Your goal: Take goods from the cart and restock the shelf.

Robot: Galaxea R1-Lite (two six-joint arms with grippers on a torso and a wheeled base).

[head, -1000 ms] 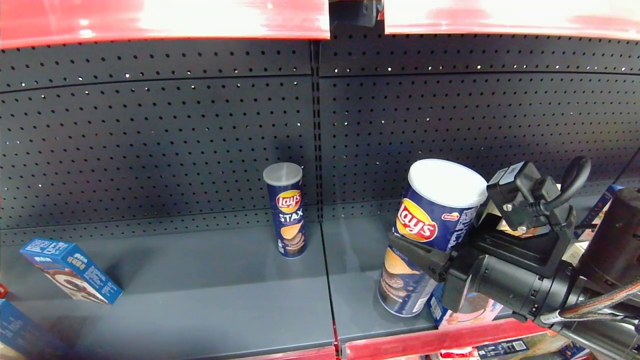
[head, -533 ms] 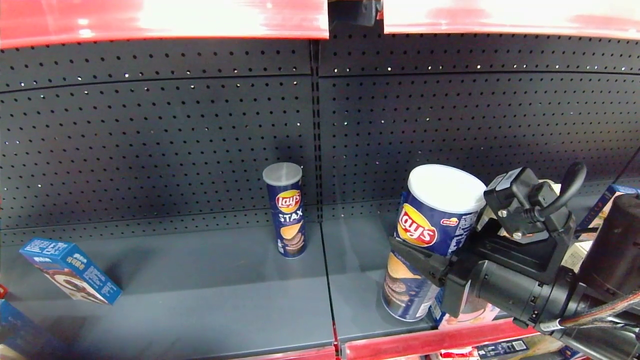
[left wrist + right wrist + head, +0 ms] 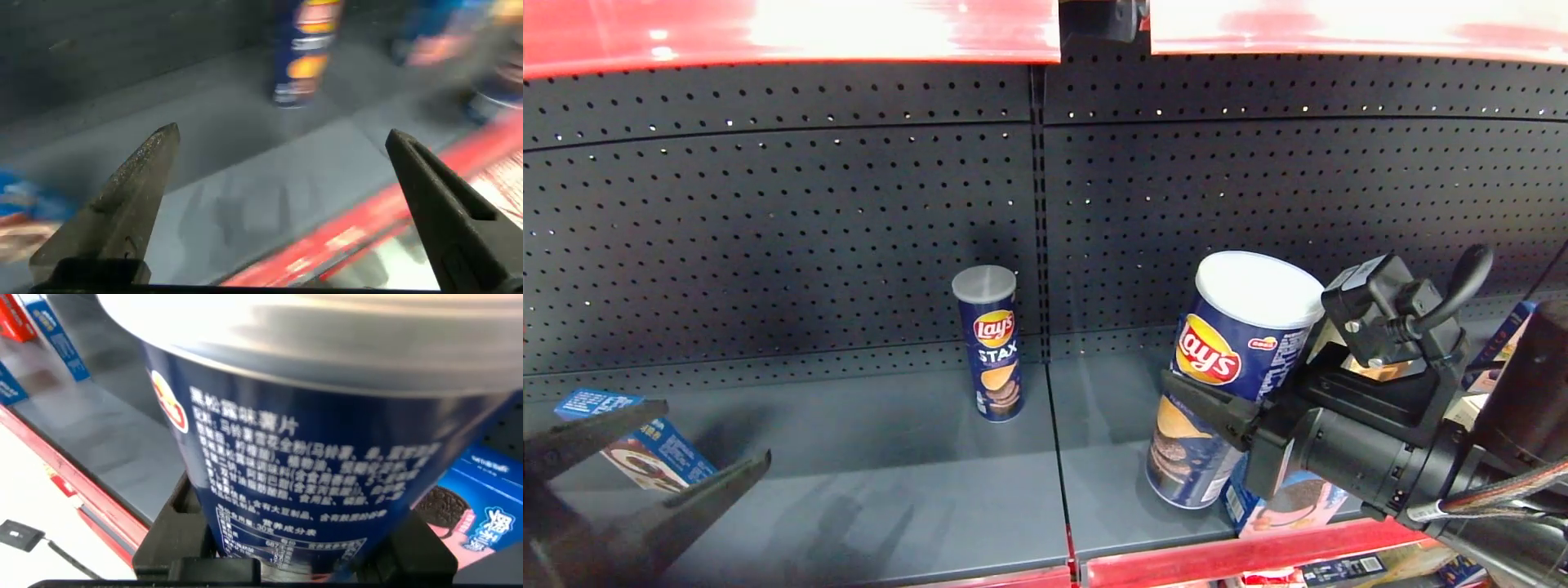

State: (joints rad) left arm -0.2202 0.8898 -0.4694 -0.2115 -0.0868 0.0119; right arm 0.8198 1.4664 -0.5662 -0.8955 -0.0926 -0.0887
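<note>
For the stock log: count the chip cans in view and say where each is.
2. The standing can is midway along the shelf, by the back panel; the held can is in the right gripper, front right.

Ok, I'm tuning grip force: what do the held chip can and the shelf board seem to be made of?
The chip can: probably a cardboard tube, glossy printed wrap catching light, white lid that looks plastic. The shelf board: likely painted sheet metal, matte dark grey with faint sheen.

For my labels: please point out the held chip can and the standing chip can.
held chip can (image 3: pixel 1207 359): head view, front logo.
standing chip can (image 3: pixel 994 358): head view, middle of label.
</note>
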